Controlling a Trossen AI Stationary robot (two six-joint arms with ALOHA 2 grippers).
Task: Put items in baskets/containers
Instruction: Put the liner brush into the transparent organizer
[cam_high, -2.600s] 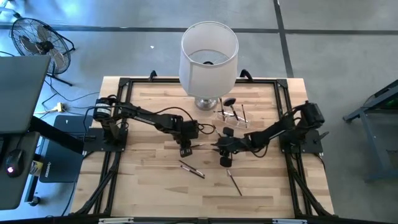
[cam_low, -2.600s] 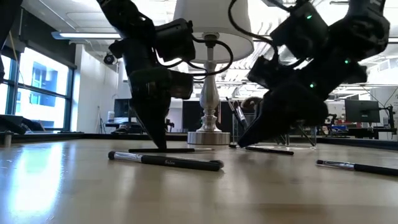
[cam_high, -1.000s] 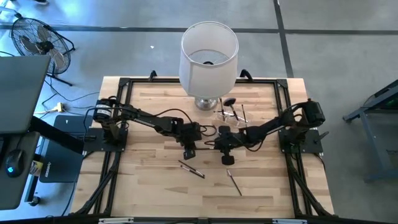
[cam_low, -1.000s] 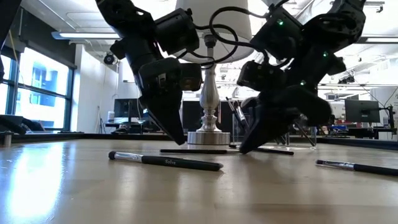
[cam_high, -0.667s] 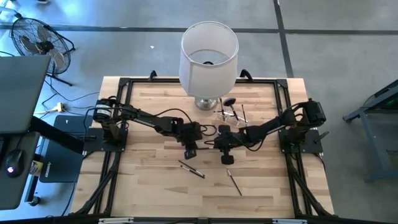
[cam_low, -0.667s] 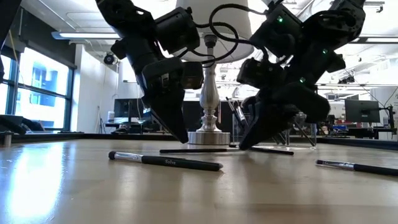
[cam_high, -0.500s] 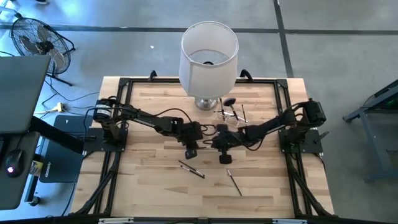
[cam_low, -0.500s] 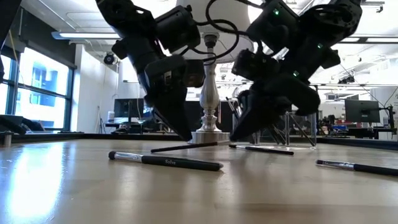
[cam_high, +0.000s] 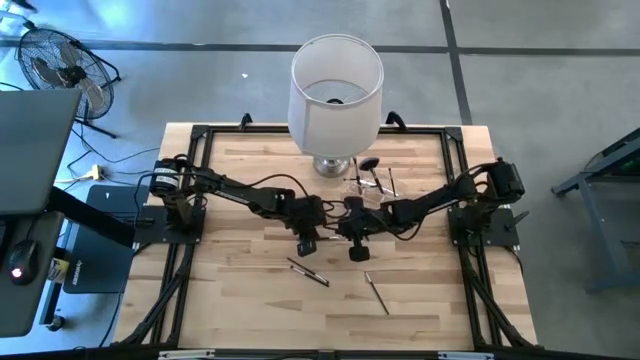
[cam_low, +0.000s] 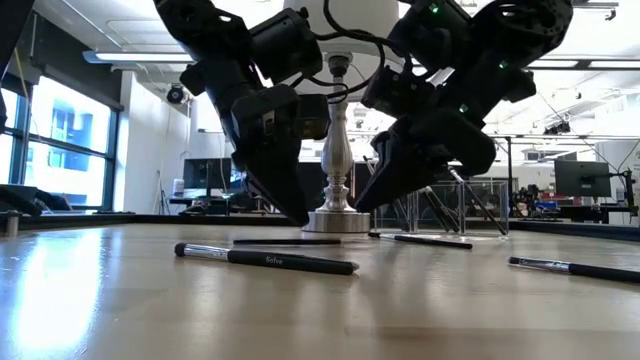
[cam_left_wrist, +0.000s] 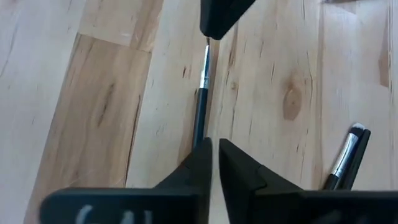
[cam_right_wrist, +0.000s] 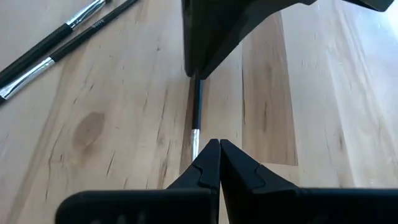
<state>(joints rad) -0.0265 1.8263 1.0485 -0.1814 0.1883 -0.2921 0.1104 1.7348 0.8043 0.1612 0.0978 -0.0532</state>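
A thin dark brush (cam_low: 285, 241) with a silver ferrule (cam_right_wrist: 194, 134) lies flat on the table between my two grippers. My left gripper (cam_left_wrist: 214, 155) stands at its handle end, its fingers a narrow slit apart. My right gripper (cam_low: 358, 207) is shut and hangs a little above the table, over the bristle end, clear of it in the low view. The clear holder (cam_high: 372, 184) stands beside the lamp base with a few brushes leaning in it. My left gripper slants down from the table's left, pointing along the brush, over the handle end (cam_left_wrist: 199, 127). One fingertip (cam_left_wrist: 198, 155) hides that end, so I cannot tell whether it touches. The brush rests on the table.
A big white lampshade on a silver base (cam_high: 335, 95) stands at the far middle. Loose brushes lie toward the near edge (cam_high: 308, 272) (cam_high: 376, 293); one (cam_low: 265, 259) lies nearest the low camera, another (cam_low: 575, 268) at its right. A black frame rims the table.
My right gripper has risen off the table and gone a little toward the table's left. The brush's bristle end was tipped up for a moment; the brush now lies flat again, slightly farther toward the table's right than at first.
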